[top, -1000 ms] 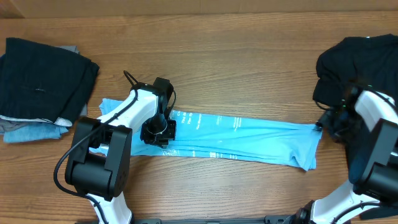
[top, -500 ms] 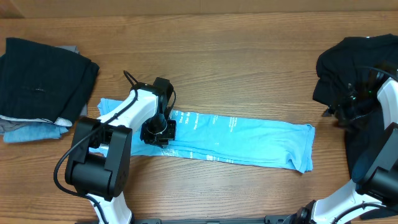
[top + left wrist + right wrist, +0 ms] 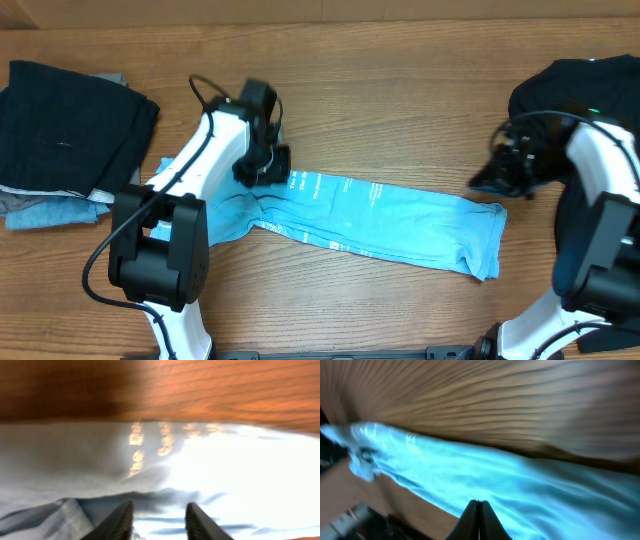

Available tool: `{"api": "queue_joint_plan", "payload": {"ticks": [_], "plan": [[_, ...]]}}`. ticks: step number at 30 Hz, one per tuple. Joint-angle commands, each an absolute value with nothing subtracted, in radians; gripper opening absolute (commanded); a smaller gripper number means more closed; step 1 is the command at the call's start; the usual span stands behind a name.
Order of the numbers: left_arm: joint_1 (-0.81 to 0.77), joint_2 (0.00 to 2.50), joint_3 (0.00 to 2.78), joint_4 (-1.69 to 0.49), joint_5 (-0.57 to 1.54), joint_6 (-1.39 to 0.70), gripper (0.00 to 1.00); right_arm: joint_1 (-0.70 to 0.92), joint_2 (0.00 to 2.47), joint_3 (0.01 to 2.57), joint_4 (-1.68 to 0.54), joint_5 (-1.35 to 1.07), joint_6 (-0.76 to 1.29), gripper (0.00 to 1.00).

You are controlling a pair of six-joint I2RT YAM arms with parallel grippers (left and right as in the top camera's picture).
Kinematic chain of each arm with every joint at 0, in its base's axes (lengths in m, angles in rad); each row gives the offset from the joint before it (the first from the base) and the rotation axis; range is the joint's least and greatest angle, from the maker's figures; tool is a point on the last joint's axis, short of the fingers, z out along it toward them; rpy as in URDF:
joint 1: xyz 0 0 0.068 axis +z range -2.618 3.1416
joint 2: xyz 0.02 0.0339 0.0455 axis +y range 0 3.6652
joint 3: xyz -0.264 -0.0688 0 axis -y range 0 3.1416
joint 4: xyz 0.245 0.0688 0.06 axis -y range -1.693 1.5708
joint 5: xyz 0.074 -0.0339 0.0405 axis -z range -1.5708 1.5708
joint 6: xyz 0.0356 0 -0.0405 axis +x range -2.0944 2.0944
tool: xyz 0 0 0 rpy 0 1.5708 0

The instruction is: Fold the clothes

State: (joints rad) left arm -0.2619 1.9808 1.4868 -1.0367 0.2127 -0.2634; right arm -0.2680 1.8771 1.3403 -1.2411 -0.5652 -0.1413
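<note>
Two claws hover over the sky-blue T-shirt (image 3: 400, 220), a long strip across the tabletop's (image 3: 400, 100) middle. Left claw (image 3: 160, 506) is spread and empty, right claw (image 3: 479, 505) pressed together and empty. Lengthwise fold looks done. Next: pinch one end, fold across.

Overhead straight down; wrist views low over shared T-shirt (image 3: 400, 220)
</note>
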Motion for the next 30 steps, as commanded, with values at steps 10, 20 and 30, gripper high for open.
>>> {"api": "queue_joint_plan", "payload": {"ticks": [10, 20, 30], "plan": [[-0.133, 1.979, 1.611, -1.273, -0.056, -0.301, 0.49, -0.075, 1.874, 1.213, -1.102, -0.467, 0.079, 0.04], [0.097, 1.991, 1.491, -1.145, 0.001, -0.292, 0.41, -0.094, 1.874, 1.113, -1.105, -0.257, 0.226, 0.04], [0.099, 1.991, 1.391, -1.008, -0.010, -0.292, 0.38, -0.102, 1.876, 1.033, -1.039, -0.146, 0.308, 0.04]]}}
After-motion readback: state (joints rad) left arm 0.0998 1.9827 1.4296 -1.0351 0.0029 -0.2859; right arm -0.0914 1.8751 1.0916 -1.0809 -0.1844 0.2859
